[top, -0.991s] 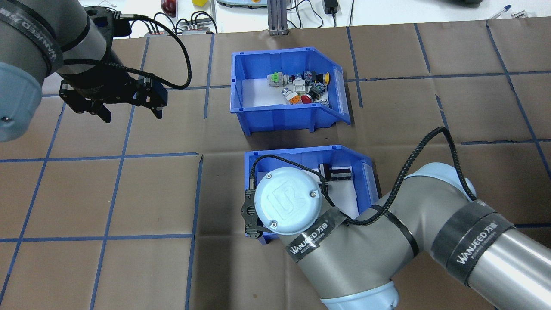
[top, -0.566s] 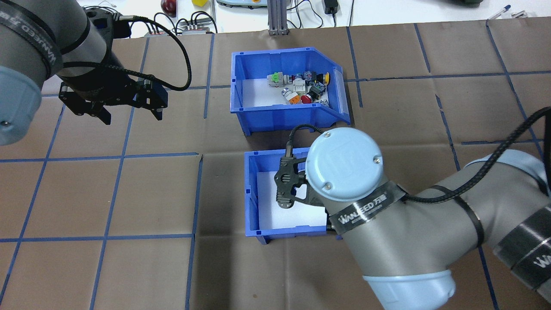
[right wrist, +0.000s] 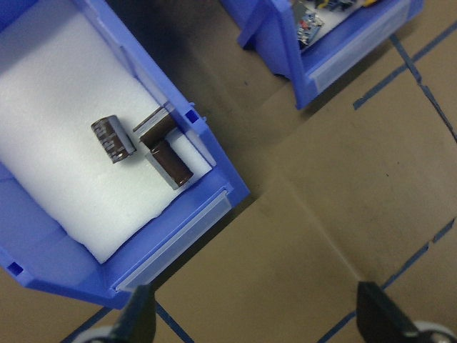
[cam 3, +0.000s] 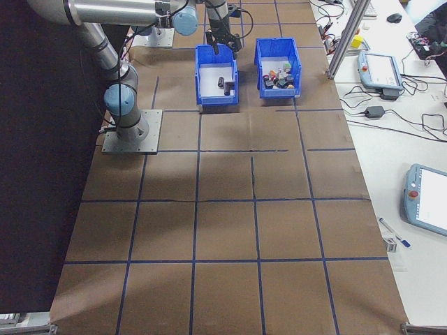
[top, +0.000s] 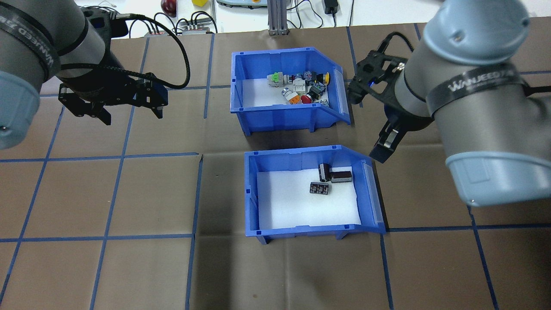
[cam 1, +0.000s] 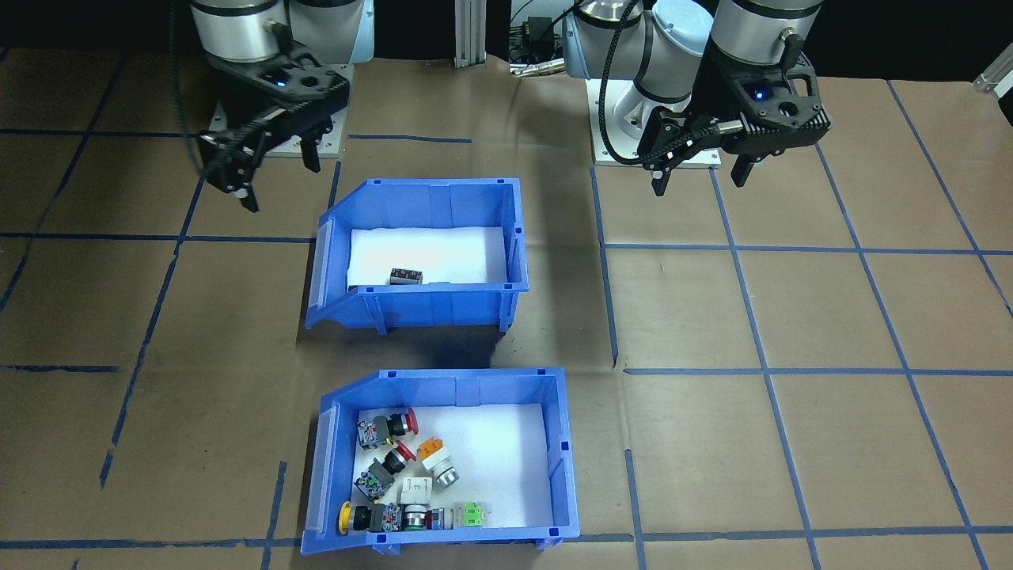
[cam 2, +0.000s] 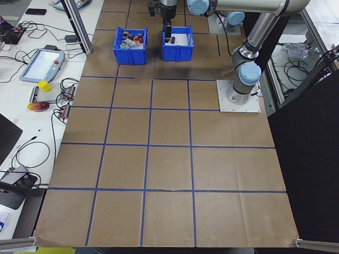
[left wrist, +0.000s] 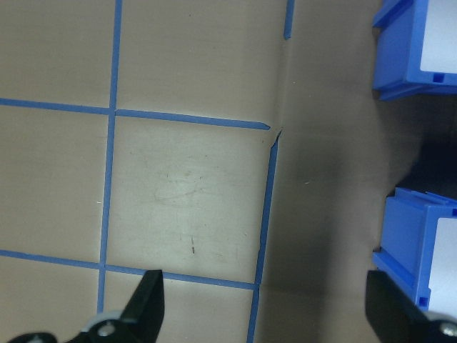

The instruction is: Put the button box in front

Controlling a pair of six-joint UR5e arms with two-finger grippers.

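**Button box sitting far from the robot, both tools hanging free**

The button box (top: 287,88) is standing on the tabletop (top: 129,193) on the side away from the robot, close to the operators' edge. It is lying flat on its base, and its sloped opening is pointing toward the robot's right. Inside it, on the white foam, a small heap of push-button switches (cam 1: 400,483) is gathering near the sloped end, with red, orange, yellow and green caps showing.

Just behind it, nearer to the robot, the second blue bin (top: 310,191) is standing in line with it and facing the same way. The two bins are not touching; a strip of brown paper is showing between them. In this bin three dark cylindrical capacitors (right wrist: 143,146) are lying on the foam, close together near the sloped end.

The right tool (top: 370,125) is hanging in the air just beside the sloped ends of both bins, on the robot's right. Its two fingers are spread apart and are gripping nothing.

The left tool (top: 129,113) is hanging well apart from the bins on the robot's left, above the blue tape grid. Its fingers are spread wide too and are carrying nothing.
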